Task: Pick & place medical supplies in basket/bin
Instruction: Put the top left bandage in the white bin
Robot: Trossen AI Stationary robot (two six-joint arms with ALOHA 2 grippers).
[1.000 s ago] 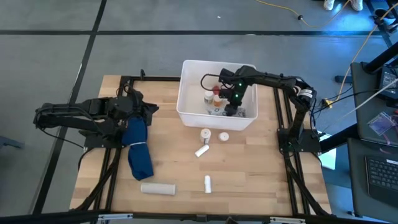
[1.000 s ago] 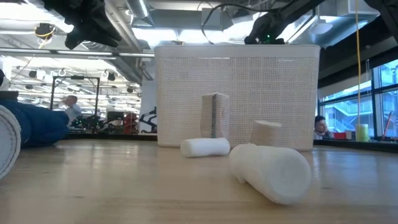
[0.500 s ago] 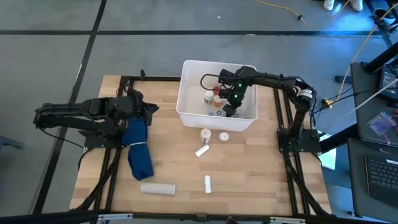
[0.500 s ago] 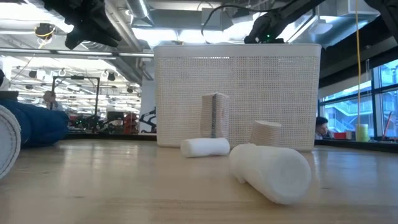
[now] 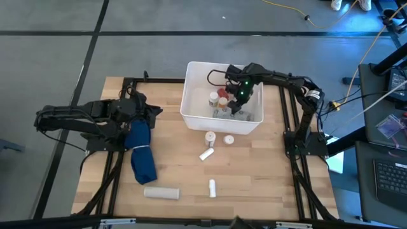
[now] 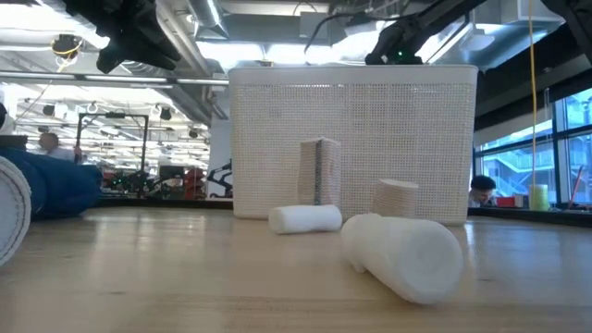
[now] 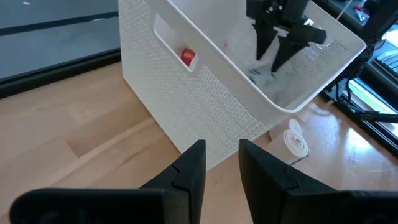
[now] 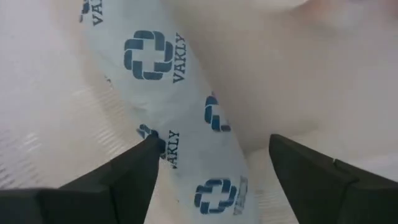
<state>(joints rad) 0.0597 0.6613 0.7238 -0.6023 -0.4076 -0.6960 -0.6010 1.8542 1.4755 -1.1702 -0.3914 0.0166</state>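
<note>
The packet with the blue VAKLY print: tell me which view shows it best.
The right wrist view: the packet fills it, its print legible between the open right tool fingers. The left wrist view shows only a pale shape under that tool inside the white basket. The high view barely resolves it; the low view's basket wall hides it.

"VAKLY" on white packet (image 8: 186, 124)

Supplies inside the tub (image 6: 351, 139) hidden in low view.

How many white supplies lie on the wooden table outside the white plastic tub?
5: two small rolls just before the tub, one below them, one near the front edge, a long roll front-left.
</note>
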